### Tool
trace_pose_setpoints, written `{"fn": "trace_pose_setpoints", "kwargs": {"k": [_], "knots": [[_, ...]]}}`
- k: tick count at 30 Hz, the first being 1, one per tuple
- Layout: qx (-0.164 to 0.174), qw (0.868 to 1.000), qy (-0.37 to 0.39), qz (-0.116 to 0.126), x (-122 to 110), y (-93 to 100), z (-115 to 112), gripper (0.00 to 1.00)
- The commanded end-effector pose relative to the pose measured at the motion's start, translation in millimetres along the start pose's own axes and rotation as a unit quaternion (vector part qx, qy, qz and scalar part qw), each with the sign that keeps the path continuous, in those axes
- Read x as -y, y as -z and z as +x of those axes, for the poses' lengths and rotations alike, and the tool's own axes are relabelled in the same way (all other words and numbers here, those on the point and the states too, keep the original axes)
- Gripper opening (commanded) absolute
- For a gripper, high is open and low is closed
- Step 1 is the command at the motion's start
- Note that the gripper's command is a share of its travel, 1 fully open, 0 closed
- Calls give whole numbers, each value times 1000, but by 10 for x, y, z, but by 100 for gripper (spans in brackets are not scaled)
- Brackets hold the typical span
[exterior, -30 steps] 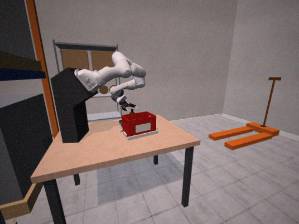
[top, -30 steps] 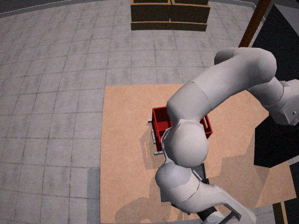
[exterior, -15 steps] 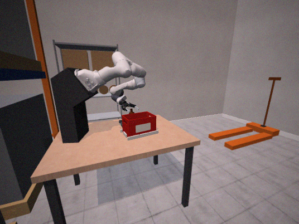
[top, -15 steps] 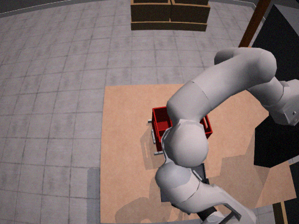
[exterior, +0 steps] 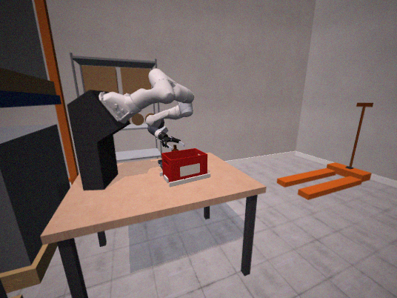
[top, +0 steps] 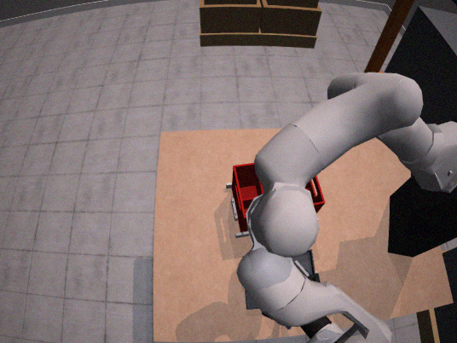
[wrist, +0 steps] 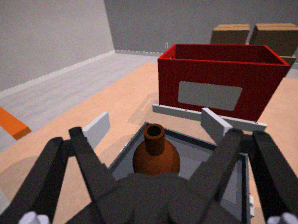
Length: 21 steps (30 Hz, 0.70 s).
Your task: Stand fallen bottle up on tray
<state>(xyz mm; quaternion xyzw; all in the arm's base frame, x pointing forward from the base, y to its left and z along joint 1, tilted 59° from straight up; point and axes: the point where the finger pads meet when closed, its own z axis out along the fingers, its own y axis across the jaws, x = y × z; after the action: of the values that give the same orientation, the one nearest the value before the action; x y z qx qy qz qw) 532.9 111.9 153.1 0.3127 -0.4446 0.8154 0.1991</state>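
A brown bottle (wrist: 155,152) (exterior: 175,148) stands upright on a dark grey tray (wrist: 196,151), with its open mouth facing up. The tray lies just in front of the red crate (wrist: 220,82) (exterior: 184,167) (top: 245,186) in the wrist view. My gripper (wrist: 154,118) (exterior: 172,141) is open wide just above the bottle, with one finger on each side of the neck and neither touching it. In the overhead view the arm hides the bottle and part of the tray.
The crate sits on a pale base plate (wrist: 172,111) (exterior: 189,179) on the wooden table (top: 192,171) (exterior: 148,200). A black robot pedestal (exterior: 92,148) stands at one side of the table. Shelves with boxes (top: 260,21) and an orange pallet jack (exterior: 326,178) stand off the table.
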Motion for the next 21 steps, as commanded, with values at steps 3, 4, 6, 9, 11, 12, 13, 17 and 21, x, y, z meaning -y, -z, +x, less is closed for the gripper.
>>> {"fn": "trace_pose_setpoints", "kwargs": {"k": [3, 4, 6, 9, 11, 12, 13, 17, 21], "knots": [[-1, 1000, 1, 1, 9, -4, -2, 100], [-1, 1000, 1, 1, 9, -4, -2, 100], [-1, 1000, 1, 1, 9, -3, 0, 100], [-1, 1000, 1, 1, 9, -2, 2, 100], [-1, 1000, 1, 1, 9, -1, 7, 100], [-1, 1000, 1, 1, 9, 1, 10, 100], [-1, 1000, 1, 1, 9, 2, 15, 100], [-1, 1000, 1, 1, 9, 12, 41, 100], [-1, 1000, 1, 1, 9, 27, 81, 100]]}}
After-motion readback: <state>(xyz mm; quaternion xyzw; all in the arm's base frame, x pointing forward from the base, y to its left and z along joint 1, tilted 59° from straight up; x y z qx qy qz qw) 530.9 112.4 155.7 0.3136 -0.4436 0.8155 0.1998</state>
